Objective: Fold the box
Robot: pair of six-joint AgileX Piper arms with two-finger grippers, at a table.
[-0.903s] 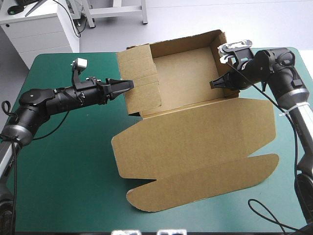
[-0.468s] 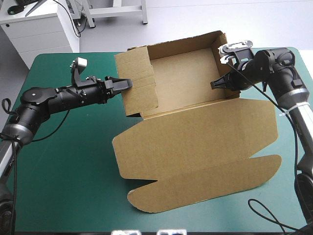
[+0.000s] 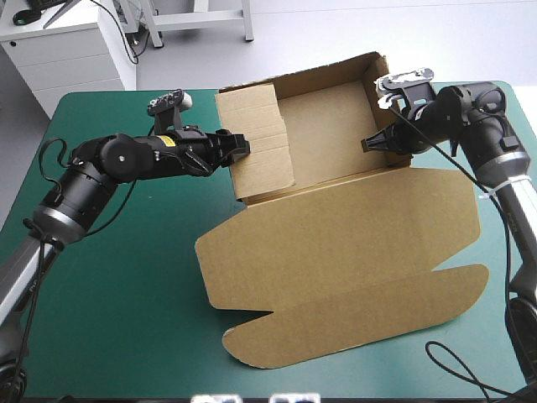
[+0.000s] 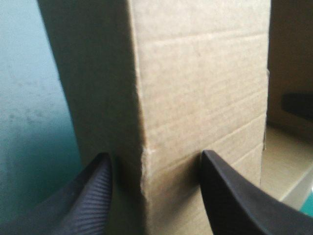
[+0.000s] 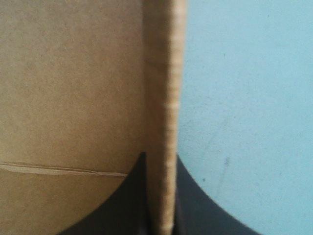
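Brown board, partly formed: the box [image 3: 336, 138] sits toward 12 o'clock on the teal-green table [image 3: 126, 319], an open tray with the lid [image 3: 352, 243] lying flat and reaching toward 6 o'clock.

- Done, by the look of it: far wall [image 3: 323, 77] up, right wall [image 3: 377, 96] up, left wall [image 3: 256, 138] raised.
- Left wall, at the tray's 9 o'clock side: a wide creased panel that leans in over the floor. I judge it not yet folded down and tucked.
- Left pincer [image 3: 239, 144]: black fingers apart, one either side of that wall's folded edge, with a clear gap, so not clamped.
- Right pincer [image 3: 369, 144]: at the 3 o'clock side, fingers pinched together on the right wall's edge. The wrist view shows the board's edge between them.
- Left to do, as I read it: turn the left wall's flap inward and seat it, then check that the right wall is locked. I cannot tell whether it is tucked or only held.
- The lid's end flap at 6 o'clock lies flat on the table.
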